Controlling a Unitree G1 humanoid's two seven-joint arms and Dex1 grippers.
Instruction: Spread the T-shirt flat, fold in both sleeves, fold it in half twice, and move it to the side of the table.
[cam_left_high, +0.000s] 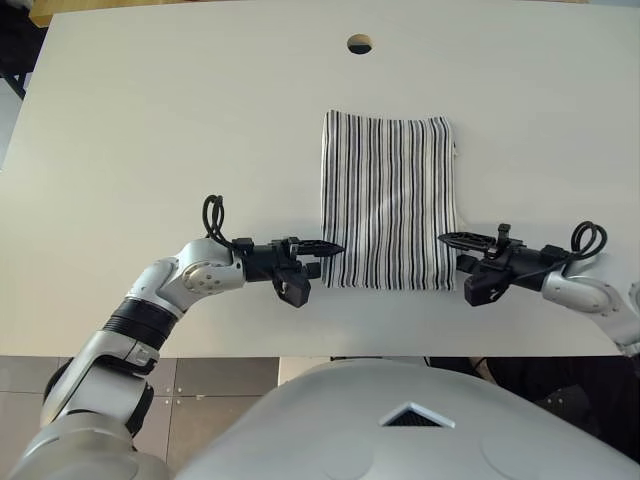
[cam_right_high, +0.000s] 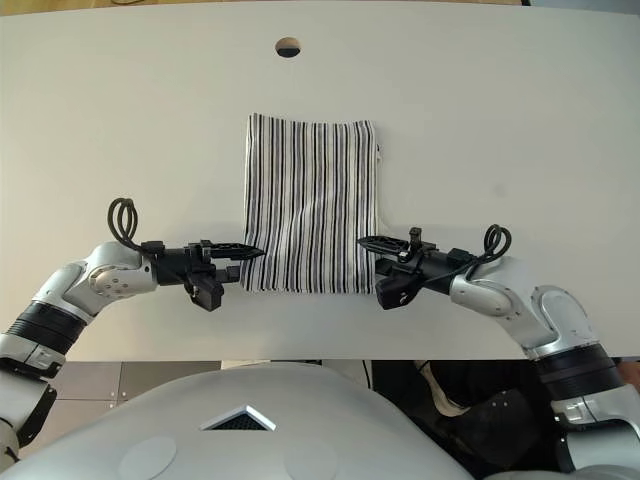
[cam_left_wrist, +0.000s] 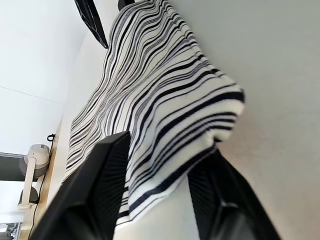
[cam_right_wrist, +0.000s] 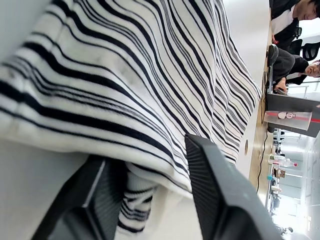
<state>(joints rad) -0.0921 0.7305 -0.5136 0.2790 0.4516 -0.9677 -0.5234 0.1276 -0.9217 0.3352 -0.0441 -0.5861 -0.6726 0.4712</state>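
Left eye view is showing the T-shirt (cam_left_high: 388, 200) lying on the white tabletop (cam_left_high: 150, 120) as a neat upright rectangle. It is folded, with no sleeves sticking out, and its thin black and white stripes are running away from the robot. It is sitting on the robot's side of the round hole (cam_left_high: 359, 43) in the tabletop, a little to the right of it and apart from it.

The left gripper (cam_left_high: 330, 247) is reaching the left corner of the edge farthest from the hole. The right gripper (cam_left_high: 450, 240) is meeting the right corner of that same edge. From the head views both grippers are looking like slim points, and their grip is not showing.

The wrist views are giving what the head views are hiding. In the left wrist view the fingers (cam_left_wrist: 100, 185) are straddling the corner, and the layered cloth is bunching up off the tabletop between them. In the right wrist view the fingers (cam_right_wrist: 220, 190) are standing on either side of the folded hem. Both grippers are seemingly pinching the fabric, though the contact itself is hard to see.
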